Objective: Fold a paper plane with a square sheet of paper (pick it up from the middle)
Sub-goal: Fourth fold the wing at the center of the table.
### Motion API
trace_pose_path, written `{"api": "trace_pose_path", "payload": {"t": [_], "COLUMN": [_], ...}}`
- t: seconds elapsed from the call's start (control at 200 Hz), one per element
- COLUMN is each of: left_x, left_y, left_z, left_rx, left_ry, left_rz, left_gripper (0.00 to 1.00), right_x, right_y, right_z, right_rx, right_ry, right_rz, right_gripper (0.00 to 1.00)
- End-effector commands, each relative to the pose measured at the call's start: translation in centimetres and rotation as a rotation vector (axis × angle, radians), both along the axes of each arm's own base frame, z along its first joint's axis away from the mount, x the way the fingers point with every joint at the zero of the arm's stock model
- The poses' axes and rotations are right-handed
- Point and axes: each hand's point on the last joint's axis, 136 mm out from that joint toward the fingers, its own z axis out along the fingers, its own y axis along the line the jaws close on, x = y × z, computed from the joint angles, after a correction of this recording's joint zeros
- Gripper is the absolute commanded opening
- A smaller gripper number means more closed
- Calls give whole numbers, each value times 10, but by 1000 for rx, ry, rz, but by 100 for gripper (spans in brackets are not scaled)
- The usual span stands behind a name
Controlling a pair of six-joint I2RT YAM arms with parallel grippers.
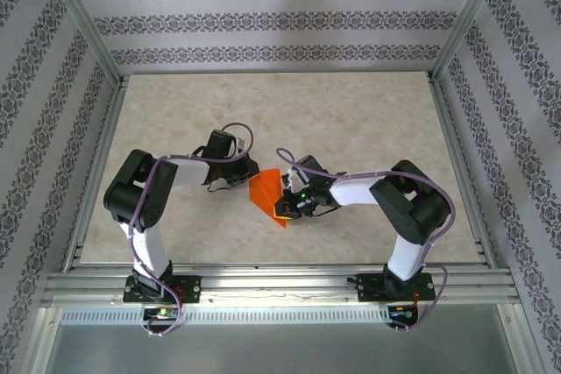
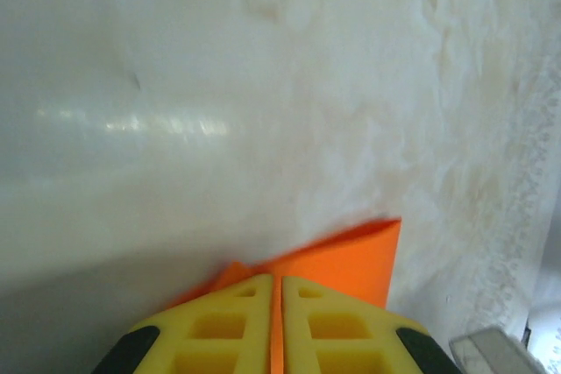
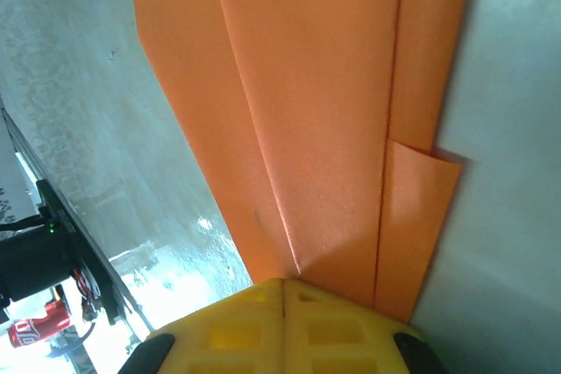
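The orange sheet of paper [image 1: 266, 192] lies mid-table between the two arms, folded into a layered wedge with its point toward the near edge. My left gripper [image 1: 245, 179] is at its left edge. In the left wrist view the yellow fingers [image 2: 219, 321] of this gripper [image 2: 276, 279] are slightly open at the paper [image 2: 351, 256], and an orange strip shows in the slit between them. My right gripper [image 1: 282, 208] is at the paper's lower right. In the right wrist view that gripper [image 3: 283, 282] is shut, its tips against the folded layers [image 3: 324, 111] where a crease ends.
The pale marble-patterned tabletop [image 1: 351, 120] is ringed by an aluminium frame [image 1: 280, 279] and patterned walls. Cables and an arm base [image 3: 35, 260] show at the left of the right wrist view.
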Motion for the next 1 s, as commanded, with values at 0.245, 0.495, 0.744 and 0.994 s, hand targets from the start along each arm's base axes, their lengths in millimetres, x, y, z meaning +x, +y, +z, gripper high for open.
{"api": "trace_pose_path", "payload": {"t": [0.245,0.495,0.744,0.994], "left_x": [25,8,-23,-37], "left_y": [12,9,-5,-25], "left_z": [35,90,94,77], "left_rx": [33,-10,-21,-49], "left_ry": [-59,-190,-197,-169], "left_rz": [-15,-34,-80,-104], "left_gripper": [12,13,13,13], "right_x": [-30,-23,-25,-24], "right_y": [-40,-41,-45,-44], "right_z": [-32,-21,-26,-23], "right_rx": [-168,-174,-188,-190], "right_ry": [114,100,99,90], "right_rz": [33,57,42,40], "right_gripper": [0,0,0,0]}}
